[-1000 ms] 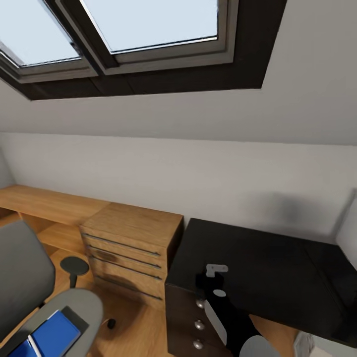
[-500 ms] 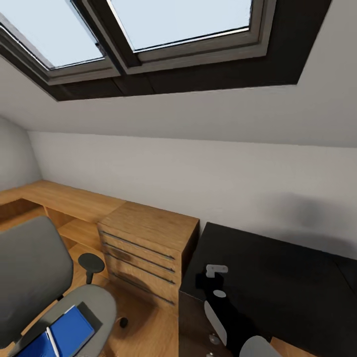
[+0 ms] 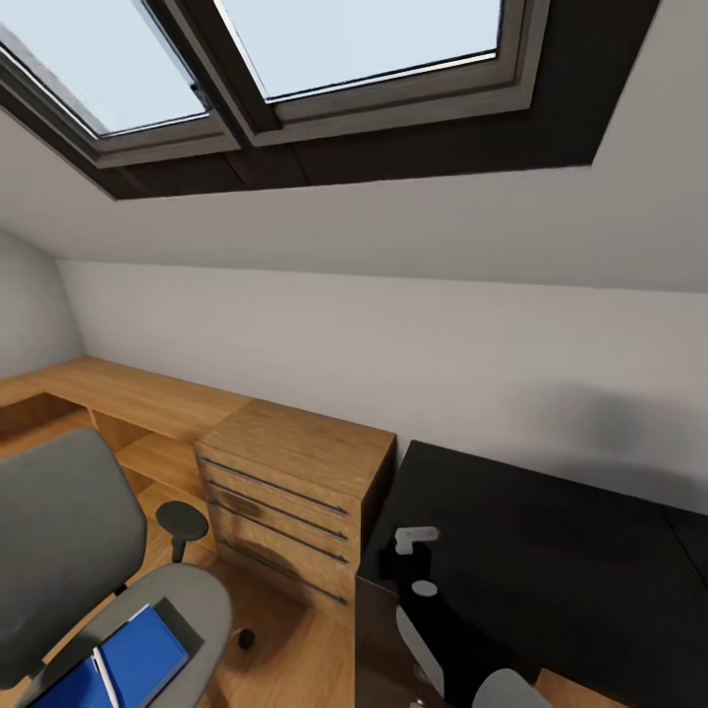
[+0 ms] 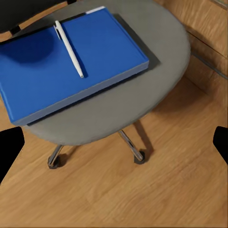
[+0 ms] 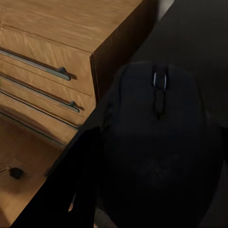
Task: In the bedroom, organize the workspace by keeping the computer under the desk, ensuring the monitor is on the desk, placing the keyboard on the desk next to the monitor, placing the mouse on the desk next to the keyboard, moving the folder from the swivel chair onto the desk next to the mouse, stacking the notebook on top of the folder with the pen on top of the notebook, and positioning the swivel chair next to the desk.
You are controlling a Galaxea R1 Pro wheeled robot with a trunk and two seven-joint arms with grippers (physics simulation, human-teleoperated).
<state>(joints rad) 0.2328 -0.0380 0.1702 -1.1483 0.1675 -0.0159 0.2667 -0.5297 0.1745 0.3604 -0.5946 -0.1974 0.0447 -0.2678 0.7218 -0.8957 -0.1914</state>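
Beside the wooden drawer cabinet (image 3: 285,501), the right end effector (image 5: 156,209) clamps the mouse (image 5: 159,156) over the tabletop (image 3: 551,551); the left end effector's (image 4: 114,142) fingers spread above the folder (image 4: 71,61) and pen (image 4: 69,47).

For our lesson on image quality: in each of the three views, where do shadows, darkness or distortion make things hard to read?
Head view: wide-angle bend in the skylight frame; a soft grey shadow on the wall above the desk. Left wrist view: evenly lit, a dark shadow patch on the folder beside the pen. Right wrist view: the mouse is black on black, with faint edges.
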